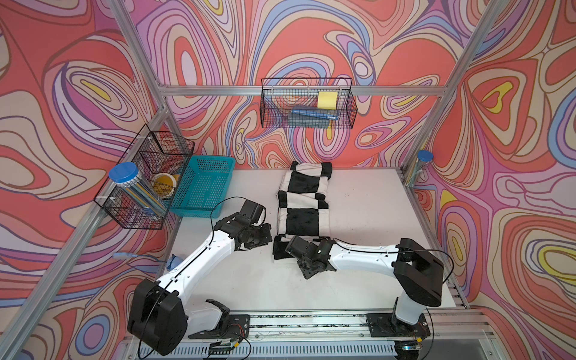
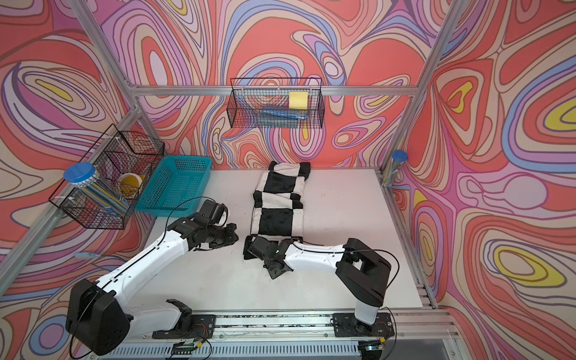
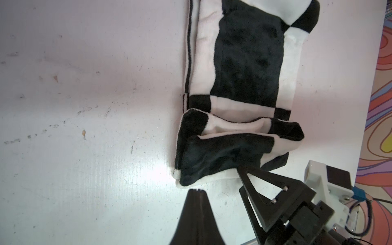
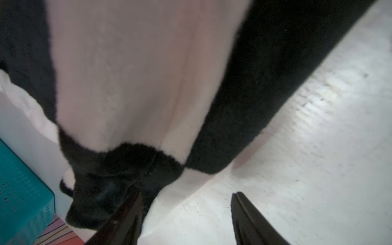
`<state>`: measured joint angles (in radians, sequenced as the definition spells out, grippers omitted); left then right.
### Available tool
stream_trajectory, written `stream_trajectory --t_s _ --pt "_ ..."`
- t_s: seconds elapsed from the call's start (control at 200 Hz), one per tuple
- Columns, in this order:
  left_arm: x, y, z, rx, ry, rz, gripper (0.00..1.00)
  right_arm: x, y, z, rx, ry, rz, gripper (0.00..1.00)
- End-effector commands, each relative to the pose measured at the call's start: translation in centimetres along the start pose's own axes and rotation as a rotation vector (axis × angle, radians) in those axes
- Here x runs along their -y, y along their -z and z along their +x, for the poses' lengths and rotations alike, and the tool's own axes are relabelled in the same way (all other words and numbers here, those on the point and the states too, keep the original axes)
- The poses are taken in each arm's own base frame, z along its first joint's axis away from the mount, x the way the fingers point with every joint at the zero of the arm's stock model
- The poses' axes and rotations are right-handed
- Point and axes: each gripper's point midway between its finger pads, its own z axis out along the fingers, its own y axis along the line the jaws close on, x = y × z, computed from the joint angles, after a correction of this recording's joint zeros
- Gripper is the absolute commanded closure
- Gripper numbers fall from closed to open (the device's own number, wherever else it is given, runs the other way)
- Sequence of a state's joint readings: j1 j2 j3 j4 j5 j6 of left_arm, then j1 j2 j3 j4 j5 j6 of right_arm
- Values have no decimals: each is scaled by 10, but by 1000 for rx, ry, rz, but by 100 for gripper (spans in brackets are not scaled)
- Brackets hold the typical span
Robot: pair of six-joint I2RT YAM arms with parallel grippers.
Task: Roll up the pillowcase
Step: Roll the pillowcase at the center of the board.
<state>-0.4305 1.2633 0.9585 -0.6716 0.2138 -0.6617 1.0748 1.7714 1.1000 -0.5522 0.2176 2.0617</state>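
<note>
Now, writing: any print on the blue-lidded jar (image 1: 123, 172) in the wire basket (image 1: 131, 224) is too small to read.
Left jaws: the left gripper (image 3: 196, 191) has its tips pressed tight together with nothing between them. They hang just short of the cloth's bunched end, with a sliver of table showing between.
Right jaws: the right gripper (image 4: 185, 192) stands well apart, with the cloth's white edge and bare table in the gap. One finger (image 4: 127, 210) sits against the black plush of the turned-over end, and the other is out over open table, clear of the cloth.
Cloth: the pillowcase (image 1: 304, 199) is folded into a long narrow strip that runs straight away ahead of both sets of jaws toward the back wall. The end nearest the jaws is lapped over itself in a loose lump.
Edges: the strip's long hems lie fairly straight. The near hem curls up right in front of the shut tips.
Room: there is bare table (image 1: 374, 218) outside the right jaws' free finger and more beside the left jaws. The teal basket (image 1: 202, 187) sits well off the left jaws' outer side, apart from the cloth.
</note>
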Motion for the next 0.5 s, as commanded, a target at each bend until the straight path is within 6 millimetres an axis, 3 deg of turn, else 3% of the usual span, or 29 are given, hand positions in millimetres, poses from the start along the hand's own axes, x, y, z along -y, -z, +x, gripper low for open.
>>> stream_trajectory --t_s 0.0,0.06,0.125,0.215,0.315,0.496 --pt "2 10 6 -9 -7 26 100 23 -5 -9 92 -224 55 32" --pt "4 12 6 -7 -6 36 100 33 -3 -17 167 -272 62 31" --pt "4 14 5 -4 -4 36 100 37 -15 -21 179 -325 13 31" --pt "4 16 5 0 -16 35 100 31 -29 -19 154 -337 -63 34" --pt "1 16 5 5 -20 20 100 26 -26 -12 116 -314 -80 34" --pt "3 13 6 -1 -13 40 100 20 -17 -22 153 -312 -120 34"
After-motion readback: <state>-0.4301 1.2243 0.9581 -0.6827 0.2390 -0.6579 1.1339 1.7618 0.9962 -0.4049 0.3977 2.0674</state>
